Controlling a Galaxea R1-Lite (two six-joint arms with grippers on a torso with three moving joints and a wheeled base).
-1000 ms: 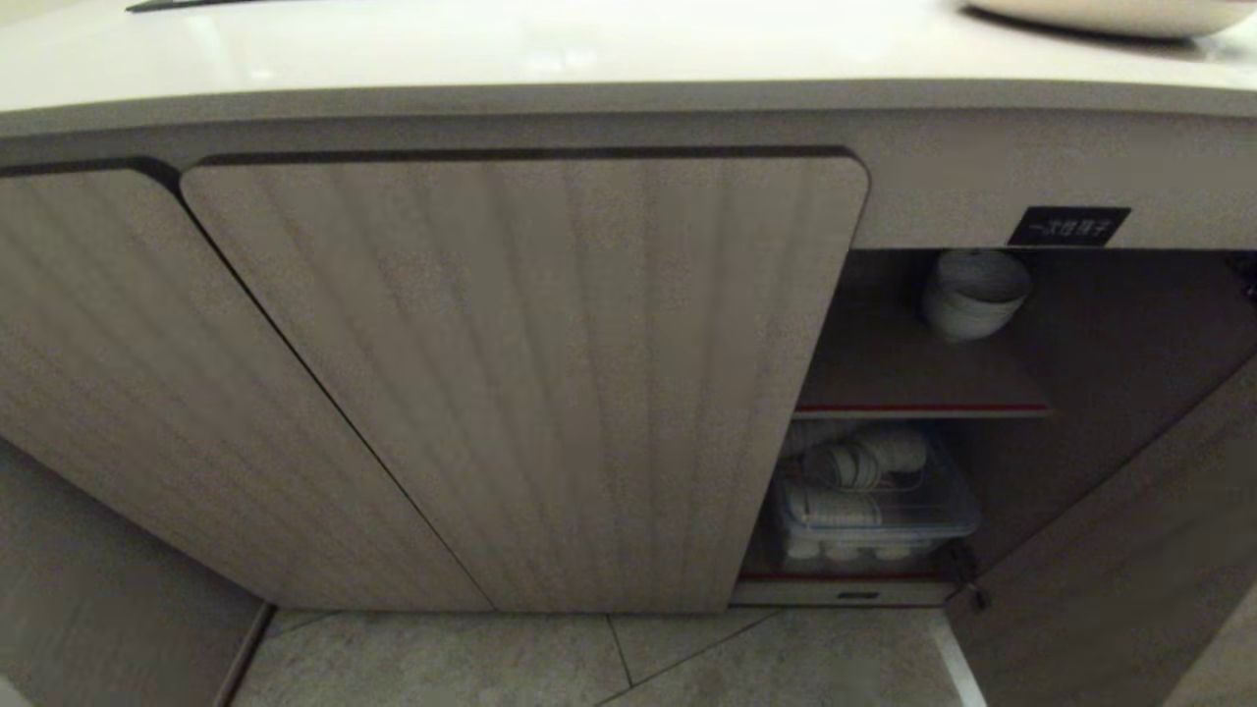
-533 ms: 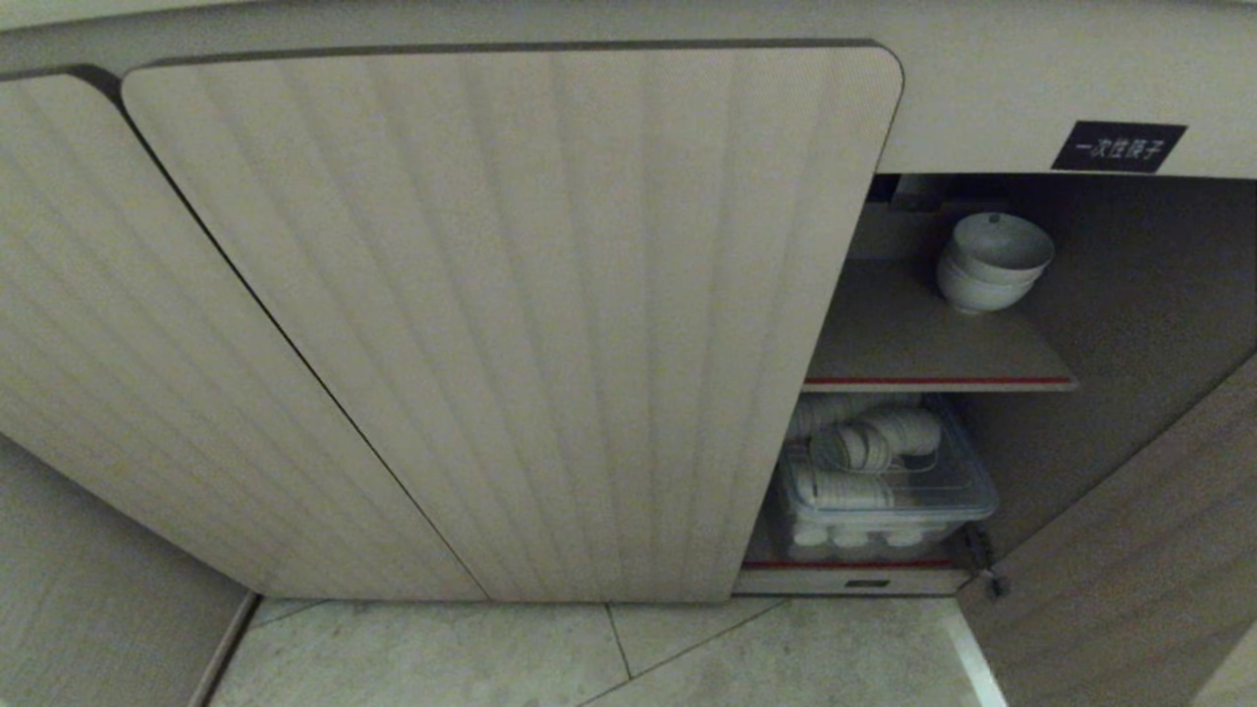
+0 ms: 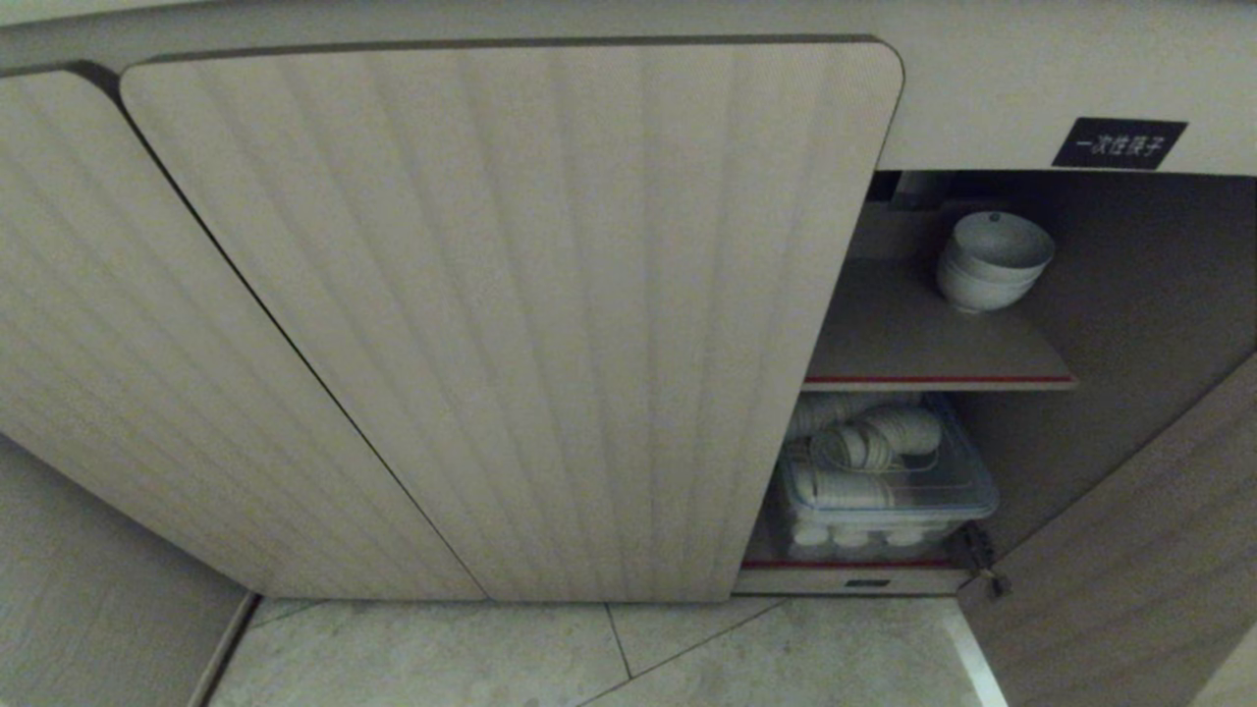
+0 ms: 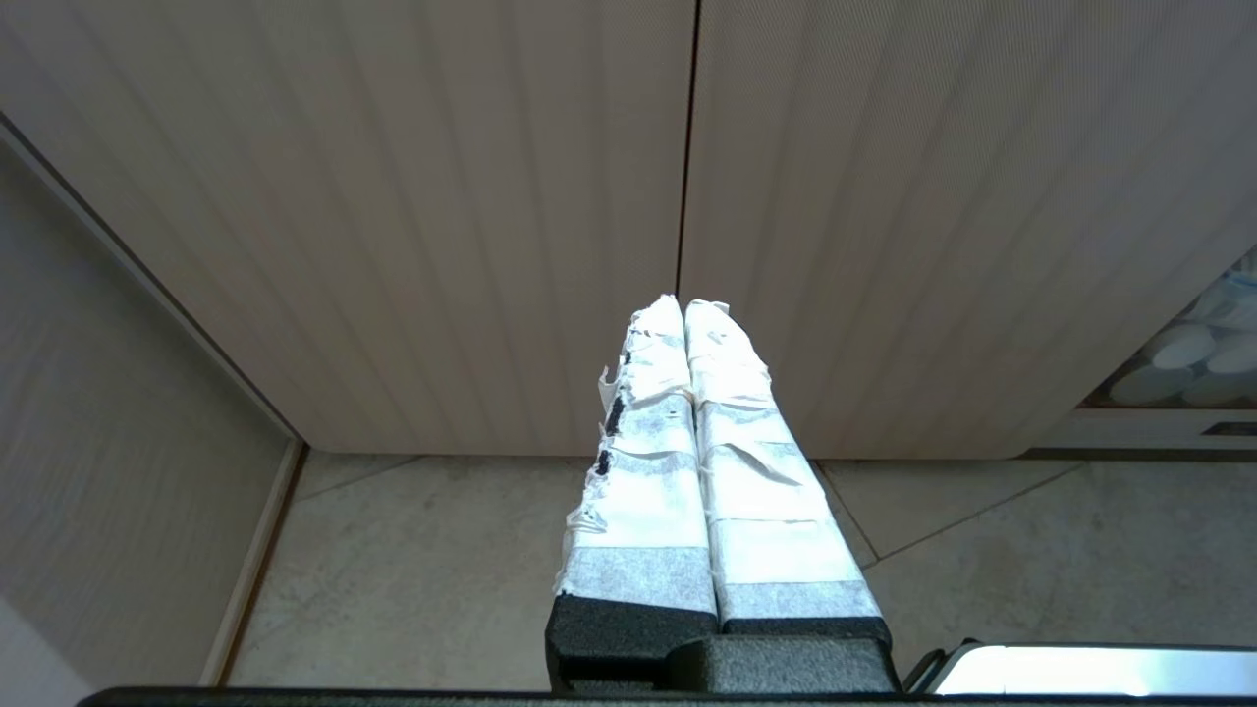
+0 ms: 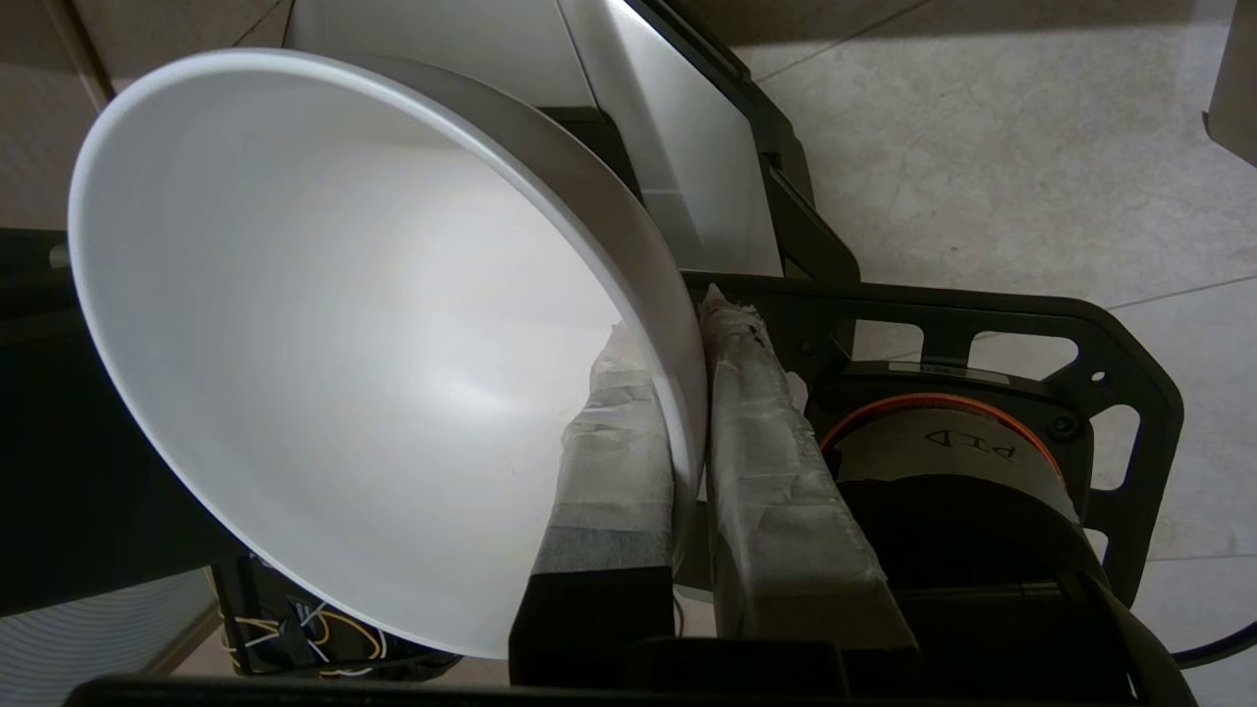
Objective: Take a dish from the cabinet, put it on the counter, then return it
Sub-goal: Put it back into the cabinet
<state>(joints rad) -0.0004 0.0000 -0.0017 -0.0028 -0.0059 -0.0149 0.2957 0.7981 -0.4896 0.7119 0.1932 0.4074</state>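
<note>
Right tool (image 5: 678, 393) is clenched on the rim of a white dish (image 5: 344, 344), one taped finger (image 5: 614, 462) inside the bowl wall, the other against the outside. The dish is a deep, wide, round-mouthed bowl, so it has no long axis to report. In the right wrist view it is held on edge, its mouth open toward the camera and off to the side of the tool, with the rim running between the fingers. Below it are pale floor tiles (image 5: 982, 147) and parts of the robot's base (image 5: 982, 422). The dish is outside the head view.

Left tool (image 4: 683, 309) has its taped fingers pressed flat together with nothing between them. It points at the seam between two closed ribbed doors, just above the floor.

Head view: the cabinet (image 3: 511, 314) fills the frame, beige wood-grain with vertical ribbing and rounded door corners. Two doors on the left are shut. The right-hand compartment is open, its door (image 3: 1129, 550) swung out at the lower right. A black label (image 3: 1119, 144) with white characters sits above the opening. The upper shelf (image 3: 923, 344) is red-edged and carries stacked white bowls (image 3: 994, 260) near the back. On the lower shelf a clear plastic bin (image 3: 884, 491) holds more white dishes, some lying on their sides. Grey-beige tiles (image 3: 491, 658) with diagonal joints run along the cabinet foot.
</note>
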